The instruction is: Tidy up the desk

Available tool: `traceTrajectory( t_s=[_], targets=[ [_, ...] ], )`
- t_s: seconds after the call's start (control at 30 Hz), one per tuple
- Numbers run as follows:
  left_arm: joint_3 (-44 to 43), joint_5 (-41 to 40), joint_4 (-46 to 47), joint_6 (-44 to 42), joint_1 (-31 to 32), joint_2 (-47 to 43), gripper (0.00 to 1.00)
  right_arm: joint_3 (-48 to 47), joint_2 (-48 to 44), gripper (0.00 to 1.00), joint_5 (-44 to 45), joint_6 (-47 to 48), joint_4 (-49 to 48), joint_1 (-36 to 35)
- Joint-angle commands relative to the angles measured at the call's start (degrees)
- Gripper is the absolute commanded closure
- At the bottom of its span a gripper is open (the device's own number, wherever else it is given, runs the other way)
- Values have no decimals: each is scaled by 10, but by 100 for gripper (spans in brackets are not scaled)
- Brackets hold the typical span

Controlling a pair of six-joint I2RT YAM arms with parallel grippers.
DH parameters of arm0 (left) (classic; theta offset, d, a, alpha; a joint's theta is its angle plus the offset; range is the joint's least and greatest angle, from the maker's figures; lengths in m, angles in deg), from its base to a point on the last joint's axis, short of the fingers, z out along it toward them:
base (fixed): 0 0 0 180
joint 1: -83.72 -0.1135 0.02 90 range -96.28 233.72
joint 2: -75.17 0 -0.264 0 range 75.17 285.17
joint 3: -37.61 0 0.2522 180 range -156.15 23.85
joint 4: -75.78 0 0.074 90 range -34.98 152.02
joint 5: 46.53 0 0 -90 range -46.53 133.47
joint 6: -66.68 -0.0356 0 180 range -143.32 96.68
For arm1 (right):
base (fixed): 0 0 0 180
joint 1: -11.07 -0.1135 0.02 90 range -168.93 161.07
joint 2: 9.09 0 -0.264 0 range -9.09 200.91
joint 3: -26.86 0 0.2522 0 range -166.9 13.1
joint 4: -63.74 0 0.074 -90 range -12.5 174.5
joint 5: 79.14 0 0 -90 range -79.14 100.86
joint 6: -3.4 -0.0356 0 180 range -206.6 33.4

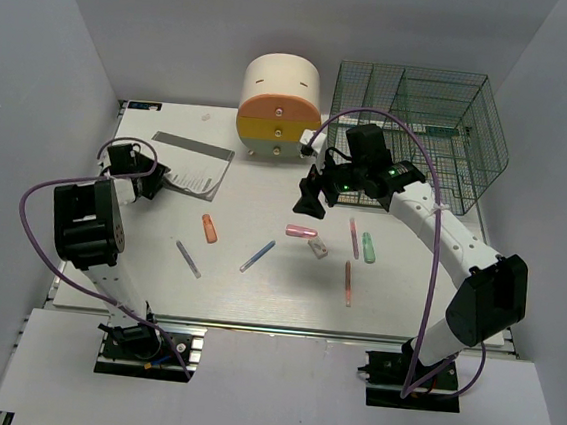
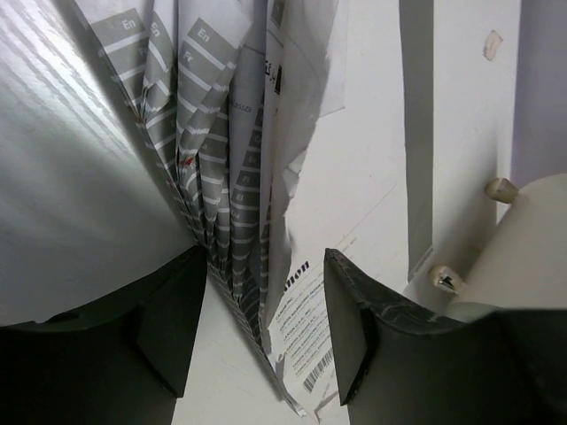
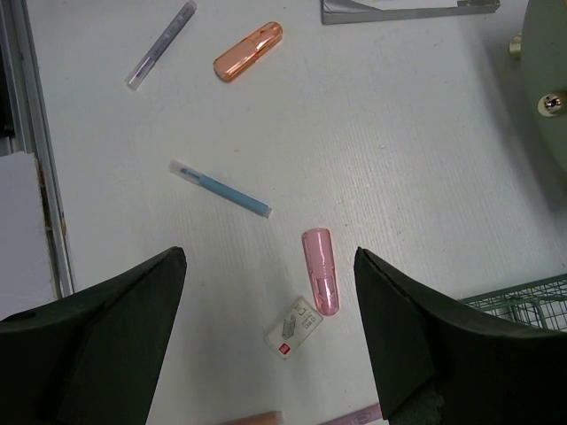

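Note:
The white desk point(image 1: 275, 297) holds scattered stationery: an orange cap point(image 1: 209, 227), a grey pen point(image 1: 188, 259), a blue pen point(image 1: 257, 256), a pink cap point(image 1: 302, 231), a small white box point(image 1: 317, 248), a pink pen point(image 1: 354, 237), a green highlighter point(image 1: 369, 247) and an orange pen point(image 1: 348, 283). My left gripper point(image 1: 144, 177) is open, with the fanned pages of a grey-and-white booklet point(image 2: 239, 177) standing between its fingers point(image 2: 173, 328). My right gripper point(image 3: 270, 292) is open and hangs above the pink cap point(image 3: 319, 270) and the white box point(image 3: 295, 326).
A cream, orange and yellow drawer box point(image 1: 280, 107) stands at the back middle. A green wire mesh organizer point(image 1: 422, 125) stands at the back right. The metal rail point(image 1: 282, 331) runs along the front edge. The right wrist view also shows the blue pen point(image 3: 221, 189) and the orange cap point(image 3: 248, 51).

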Motion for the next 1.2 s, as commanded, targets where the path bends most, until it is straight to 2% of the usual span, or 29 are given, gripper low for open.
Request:
traceTrajectory(
  t_s=[0.0,0.57,0.83,0.93,1.17],
  targets=[
    [6,42,52,26,1,-19,35,-3,-13,18,-2,4,-7,-2],
    [11,60,100,66,1,5,40,-3,-10,18,-1,4,-8,-1],
    [25,65,166,105,1,29,41,-5,-8,18,1,5,-4,-1],
    [25,69,183,111,1,37,46,-5,-8,18,1,5,-2,-1],
    [30,73,217,121,1,49,67,-11,-4,18,2,7,2,-1]
  ],
)
